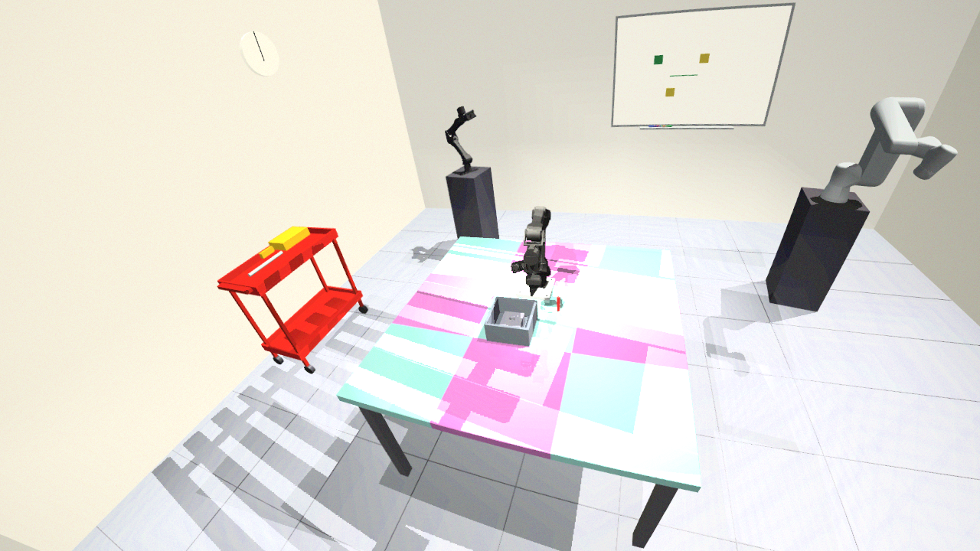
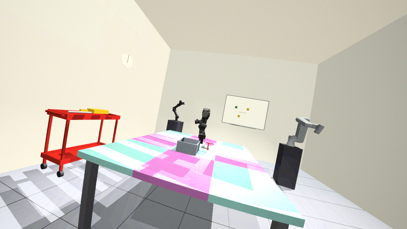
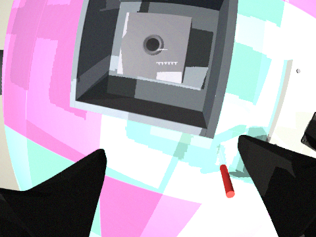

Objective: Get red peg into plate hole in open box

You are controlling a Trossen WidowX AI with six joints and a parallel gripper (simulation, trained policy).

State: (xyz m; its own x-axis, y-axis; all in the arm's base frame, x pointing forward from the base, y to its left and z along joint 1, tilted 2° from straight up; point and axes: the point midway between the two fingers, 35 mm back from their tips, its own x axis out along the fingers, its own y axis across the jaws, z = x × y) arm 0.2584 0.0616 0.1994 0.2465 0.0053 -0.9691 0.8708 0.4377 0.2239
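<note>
The black robot arm (image 1: pixel 536 236) (image 2: pixel 201 129) stands behind the open grey box (image 1: pixel 508 334) (image 2: pixel 187 148) (image 3: pixel 141 120), folded fairly upright. The gripper (image 1: pixel 526 267) (image 2: pixel 200 123) (image 3: pixel 173 149) is raised, and its wrist view looks down on the box. Its fingers are wide apart, with nothing between them.

There is one box, with one plate (image 1: pixel 510 318) (image 3: pixel 135 59) at its bottom; the plate has one round, dark hole (image 3: pixel 152 45), with no peg in it. One red peg (image 1: pixel 558 303) (image 2: pixel 208 146) (image 3: pixel 227 181) stands upright outside the box, near it on the right in the top view.

The worktop (image 1: pixel 602 390) (image 2: pixel 233 176) (image 3: pixel 131 164) under the box is patterned in pink, mint green and white, crossed by shadows. In the room, well to the left of the box, is one red cart (image 1: pixel 301 262) (image 2: pixel 96 117) with two yellow blocks (image 1: pixel 289 238) (image 2: pixel 98 111) on its top tray. One round clock (image 1: pixel 259 53) (image 2: pixel 127 60) hangs on the cream wall, above and left of the box. Behind the box, left to right, come a second black arm (image 1: pixel 450 135) (image 2: pixel 175 111) on a dark pedestal, one whiteboard (image 1: pixel 719 96) (image 2: pixel 256 114), and one grey arm (image 1: pixel 890 130) (image 2: pixel 301 130) on another dark pedestal.
</note>
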